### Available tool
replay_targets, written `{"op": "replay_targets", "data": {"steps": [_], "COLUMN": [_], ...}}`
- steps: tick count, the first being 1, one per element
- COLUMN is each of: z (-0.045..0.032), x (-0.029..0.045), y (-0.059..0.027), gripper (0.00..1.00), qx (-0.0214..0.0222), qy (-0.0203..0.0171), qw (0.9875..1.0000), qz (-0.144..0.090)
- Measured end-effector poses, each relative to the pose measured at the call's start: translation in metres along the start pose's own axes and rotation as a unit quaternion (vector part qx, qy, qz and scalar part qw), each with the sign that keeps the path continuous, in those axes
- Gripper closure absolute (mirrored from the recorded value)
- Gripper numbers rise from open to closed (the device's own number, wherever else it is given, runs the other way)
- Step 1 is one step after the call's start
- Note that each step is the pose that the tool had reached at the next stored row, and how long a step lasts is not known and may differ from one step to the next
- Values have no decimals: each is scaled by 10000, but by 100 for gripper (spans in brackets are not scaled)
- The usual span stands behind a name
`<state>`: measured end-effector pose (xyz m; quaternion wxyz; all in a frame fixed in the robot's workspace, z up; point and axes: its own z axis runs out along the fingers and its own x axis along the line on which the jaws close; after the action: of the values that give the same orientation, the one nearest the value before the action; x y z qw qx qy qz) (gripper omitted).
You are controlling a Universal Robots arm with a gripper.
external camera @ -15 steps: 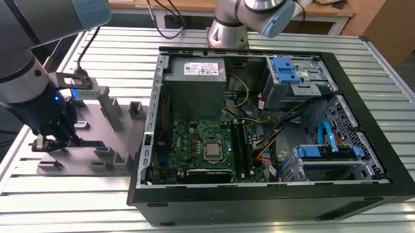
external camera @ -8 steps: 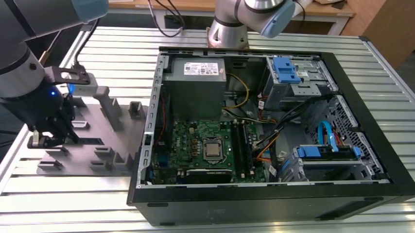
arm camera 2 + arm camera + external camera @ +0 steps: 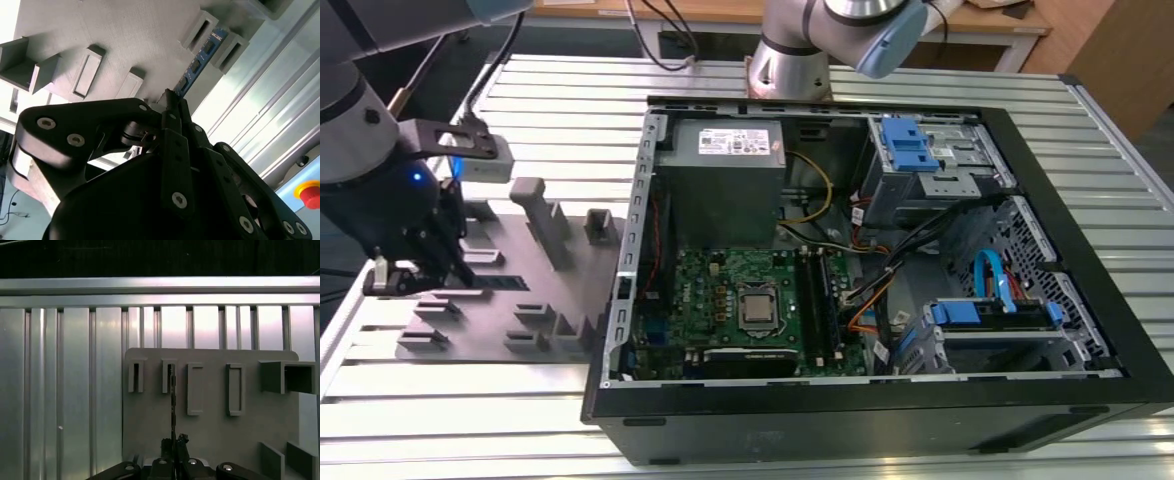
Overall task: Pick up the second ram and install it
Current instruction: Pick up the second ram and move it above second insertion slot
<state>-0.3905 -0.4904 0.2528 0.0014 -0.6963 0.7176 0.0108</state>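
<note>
One slatted aluminium table carries a tray and a computer case. A grey holder tray lies directly under the claw. Well away from the claw, toward the exterior view's right, is an open computer case with its motherboard exposed. Beyond the case, far from the claw, stands the base of another arm, with a wooden bench behind it. In the second wrist view a red stop button sits off to the side of the claw's body.

My arm comes in over the tray with the wrist pointing downward, the claw low over the tray's raised blocks.

In both wrist views the claw is clenched on the near end of the second ram. The stick stands on edge and runs straight out from the fingertips. Its far end lies between two raised blocks of the tray.
</note>
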Motion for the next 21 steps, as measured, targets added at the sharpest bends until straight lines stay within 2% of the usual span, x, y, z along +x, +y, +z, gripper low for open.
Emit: {"op": "replay_targets", "data": {"steps": [10,21], "z": [-182,-416], "x": [-3,-7], "y": [3,6], "gripper": [89,89], "qx": [0,0], "qy": [0,-1], "qw": [10000,10000], "qz": [0,0]}}
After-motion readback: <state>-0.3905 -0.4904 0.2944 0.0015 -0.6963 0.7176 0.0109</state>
